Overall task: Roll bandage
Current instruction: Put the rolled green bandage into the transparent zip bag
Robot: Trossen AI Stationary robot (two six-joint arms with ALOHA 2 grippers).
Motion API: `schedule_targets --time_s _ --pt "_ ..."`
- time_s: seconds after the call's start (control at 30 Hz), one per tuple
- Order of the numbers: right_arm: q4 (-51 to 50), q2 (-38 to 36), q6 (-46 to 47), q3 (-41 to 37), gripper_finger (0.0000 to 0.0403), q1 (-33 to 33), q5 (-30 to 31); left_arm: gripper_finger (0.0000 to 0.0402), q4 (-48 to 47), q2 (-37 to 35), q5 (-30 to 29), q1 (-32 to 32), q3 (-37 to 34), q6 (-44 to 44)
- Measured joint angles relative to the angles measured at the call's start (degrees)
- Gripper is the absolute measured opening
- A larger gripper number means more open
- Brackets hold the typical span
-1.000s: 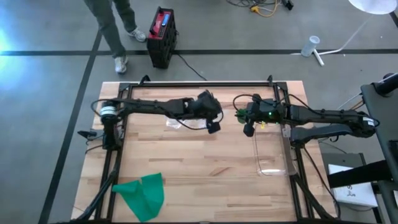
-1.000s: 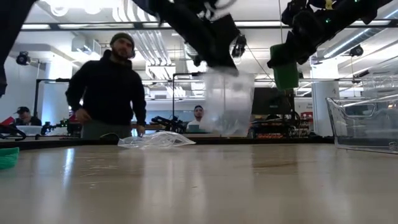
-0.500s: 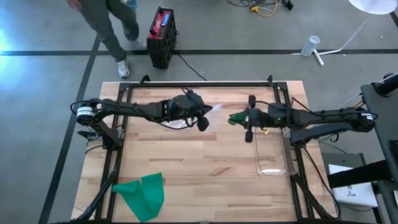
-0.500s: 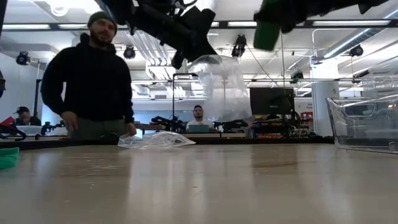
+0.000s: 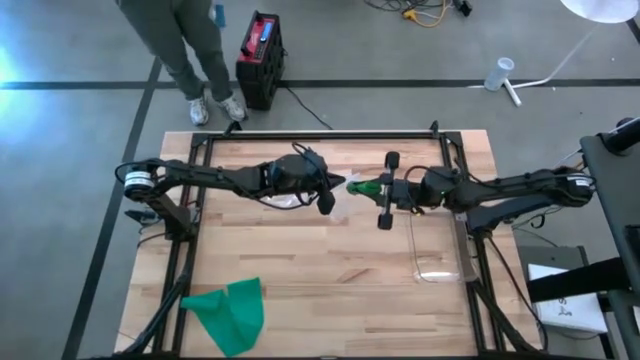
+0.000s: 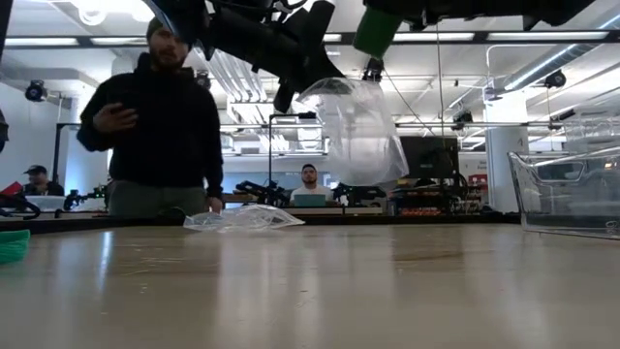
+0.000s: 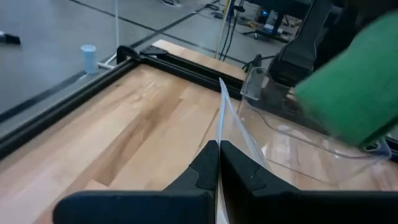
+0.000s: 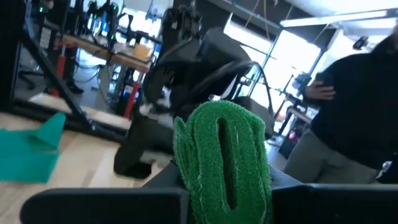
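Observation:
A green rolled bandage (image 5: 358, 185) is held in the air over the table's middle by my right gripper (image 5: 367, 187), which is shut on it. Just to its left, my left gripper (image 5: 327, 192) is shut on a clear plastic bag (image 6: 358, 131) that hangs below it. In the low view the roll (image 6: 376, 29) sits above the bag's top. A second clear bag (image 6: 242, 218) lies flat on the table behind them. My left gripper pinches the bag's thin upper edge (image 7: 224, 115) between its two shut fingers (image 7: 202, 165), coming from the table's left and slanting slightly down. The bag hangs below, clear of the table. My right gripper pinches the roll's two sides (image 8: 186, 168) between its fingers, coming level from the table's right. The roll's spiral end (image 8: 227, 149) faces back toward the wrist, and the roll is lifted clear.
A loose green cloth (image 5: 230, 310) lies at the near left corner. A clear plastic bin (image 5: 438, 245) stands on the table's right side. A black frame (image 5: 320, 135) runs along the far edge. A person (image 6: 160, 126) stands beyond the far side.
My right gripper has risen and gone toward the table's left with the roll, tipping up from pointing down to about level, and now stands close to the bag. My left gripper has drawn back a little toward the left and rolled; the bag has swung up with it.

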Motion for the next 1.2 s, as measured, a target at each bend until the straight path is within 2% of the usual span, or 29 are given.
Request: schedule_targets --time_s 0.37,1.2 --pt "-0.1 3.9 -2.2 0.0 0.0044 -0.7 0.6 0.0000 -0.2 0.0 1.5 0.0 -0.3 -1.7" --pt "-0.4 3.9 -5.2 0.1 0.0044 -1.5 0.3 0.0000 -0.5 0.0 1.6 0.0 -0.3 -1.1"
